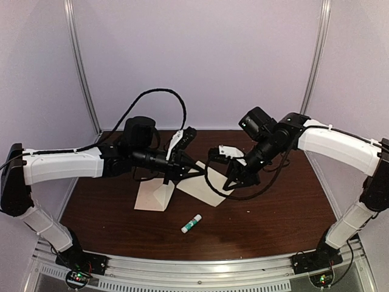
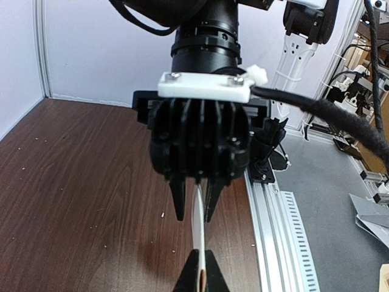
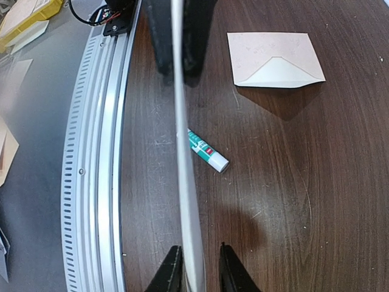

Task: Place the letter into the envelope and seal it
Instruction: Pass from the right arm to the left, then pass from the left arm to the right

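The letter, a pale cream sheet, hangs above the table between the two grippers and shows edge-on in both wrist views. My left gripper is shut on one end of the letter. At the other end, my right gripper stands open around the letter. There the sheet rests against one finger, with a gap to the other. The envelope lies flat on the table left of the letter. In the right wrist view the envelope shows its triangular flap.
A green-and-white glue stick lies on the table in front of the envelope and below the held sheet; the same glue stick shows in the right wrist view. A metal rail runs along the near table edge. Enclosure walls stand at the back and sides.
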`<move>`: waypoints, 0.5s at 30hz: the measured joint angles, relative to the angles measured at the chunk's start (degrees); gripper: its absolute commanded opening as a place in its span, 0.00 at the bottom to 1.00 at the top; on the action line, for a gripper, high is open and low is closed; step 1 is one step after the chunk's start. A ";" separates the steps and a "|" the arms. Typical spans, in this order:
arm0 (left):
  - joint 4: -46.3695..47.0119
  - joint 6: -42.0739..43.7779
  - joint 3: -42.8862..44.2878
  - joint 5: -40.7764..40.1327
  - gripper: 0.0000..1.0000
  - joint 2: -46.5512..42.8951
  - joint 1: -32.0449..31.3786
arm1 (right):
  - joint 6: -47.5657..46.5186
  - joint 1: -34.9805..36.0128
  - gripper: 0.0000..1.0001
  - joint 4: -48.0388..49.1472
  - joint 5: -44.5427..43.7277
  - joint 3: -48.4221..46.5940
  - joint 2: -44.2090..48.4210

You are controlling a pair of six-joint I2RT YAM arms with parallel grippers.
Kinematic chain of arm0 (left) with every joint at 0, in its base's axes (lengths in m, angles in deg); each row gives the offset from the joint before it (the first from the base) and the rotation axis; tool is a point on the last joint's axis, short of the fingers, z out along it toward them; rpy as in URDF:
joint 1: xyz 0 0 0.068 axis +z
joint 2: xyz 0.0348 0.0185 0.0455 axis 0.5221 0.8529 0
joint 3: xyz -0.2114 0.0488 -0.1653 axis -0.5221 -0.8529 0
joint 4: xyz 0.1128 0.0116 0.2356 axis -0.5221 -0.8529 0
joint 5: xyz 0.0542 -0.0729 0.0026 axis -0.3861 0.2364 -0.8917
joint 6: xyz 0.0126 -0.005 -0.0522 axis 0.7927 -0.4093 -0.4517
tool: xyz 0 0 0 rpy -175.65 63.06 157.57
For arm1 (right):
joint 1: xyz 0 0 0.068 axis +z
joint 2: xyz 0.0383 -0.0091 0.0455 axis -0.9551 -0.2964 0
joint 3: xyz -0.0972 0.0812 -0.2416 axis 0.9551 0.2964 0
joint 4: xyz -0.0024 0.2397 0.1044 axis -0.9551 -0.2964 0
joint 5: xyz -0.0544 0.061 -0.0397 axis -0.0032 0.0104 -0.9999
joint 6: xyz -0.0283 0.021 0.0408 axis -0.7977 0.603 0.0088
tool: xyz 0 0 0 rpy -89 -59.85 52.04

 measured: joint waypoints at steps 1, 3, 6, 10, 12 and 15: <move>0.02 0.00 0.00 0.00 0.03 0.00 0.11 | 0.00 -0.15 0.18 0.02 -0.20 0.28 0.37; 0.04 0.00 0.00 -0.02 0.03 0.00 0.24 | -0.02 -0.33 0.09 0.20 -0.39 0.59 0.96; 0.04 0.00 -0.02 -0.02 0.07 0.00 0.33 | 0.24 -0.68 0.00 0.37 -0.50 0.87 1.53; 0.04 -0.04 -0.24 -0.20 0.23 0.00 0.37 | 0.11 -0.79 0.00 0.42 -0.48 0.92 1.55; -0.04 -0.04 -0.31 -0.48 0.31 0.00 0.37 | -0.07 -0.79 0.00 0.42 -0.50 0.92 1.55; -0.72 0.61 -0.31 -1.27 0.33 0.00 0.37 | -0.76 -0.79 0.00 -0.04 -0.98 0.87 1.55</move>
